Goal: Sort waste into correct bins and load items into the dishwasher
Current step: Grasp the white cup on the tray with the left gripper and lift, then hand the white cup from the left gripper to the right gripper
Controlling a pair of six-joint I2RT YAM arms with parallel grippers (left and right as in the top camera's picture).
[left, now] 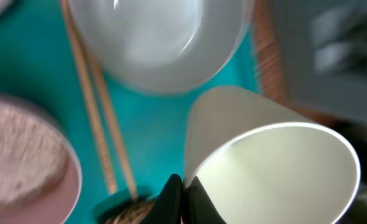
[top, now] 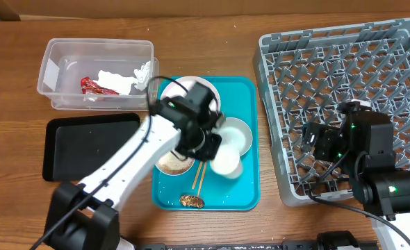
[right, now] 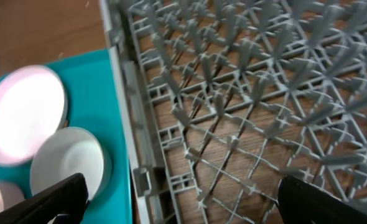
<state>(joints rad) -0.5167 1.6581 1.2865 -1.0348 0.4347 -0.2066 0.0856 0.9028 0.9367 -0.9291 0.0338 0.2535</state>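
My left gripper (top: pixel 214 144) is shut on the rim of a white cup (top: pixel 227 162) over the teal tray (top: pixel 247 90). In the left wrist view the fingers (left: pixel 182 193) pinch the wall of the cup (left: pixel 277 174), which is tilted with its mouth open. A white bowl (top: pixel 236 133) (left: pixel 158 43) lies next to it, with chopsticks (top: pixel 199 178) (left: pixel 96 112) and a pink bowl (top: pixel 173 164) (left: pixel 22 162) of food. My right gripper (top: pixel 315 142) (right: pixel 183 205) is open and empty above the left part of the grey dishwasher rack (top: pixel 372 62) (right: pixel 233 93).
A clear bin (top: pixel 59 55) with red and white waste stands at the back left, with a black tray (top: pixel 66 149) in front of it. A pink plate (top: pixel 191 90) (right: pixel 25 112) lies on the tray's far end. A brown food scrap (top: pixel 191 201) lies near its front edge.
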